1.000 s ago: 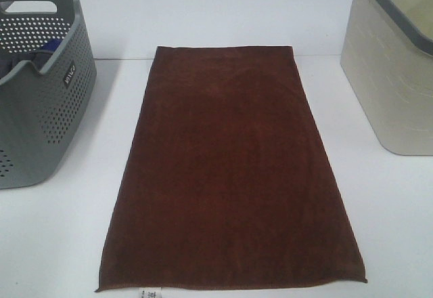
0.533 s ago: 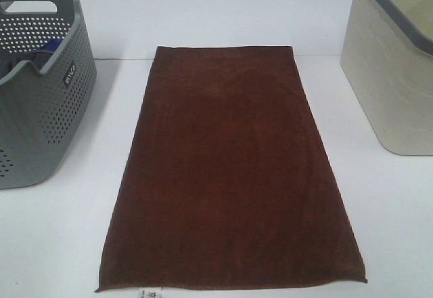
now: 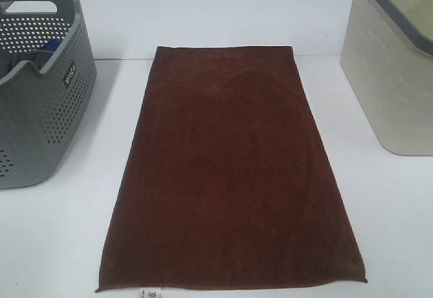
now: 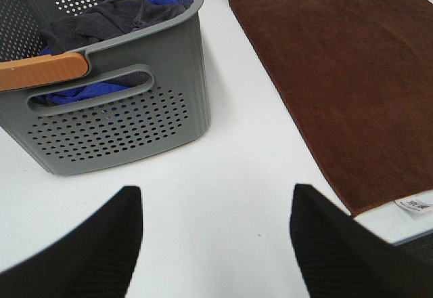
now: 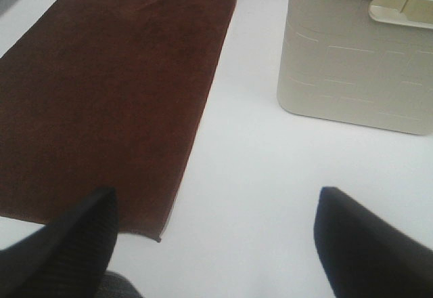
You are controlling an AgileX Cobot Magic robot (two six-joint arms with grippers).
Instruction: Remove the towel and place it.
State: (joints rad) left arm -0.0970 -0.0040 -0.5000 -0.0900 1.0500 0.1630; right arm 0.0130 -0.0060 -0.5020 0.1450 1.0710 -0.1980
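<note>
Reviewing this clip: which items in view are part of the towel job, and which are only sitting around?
Part of the job:
- brown towel, spread flat on the table
- left gripper, open, holding nothing
- right gripper, open, holding nothing

Just sitting there:
- grey perforated basket holding blue and grey cloths
- beige bin
- white table

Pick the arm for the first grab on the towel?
Probably right: the right hand hangs open beside the towel corner. The left hand, also open, sits nearer the grey basket.
</note>
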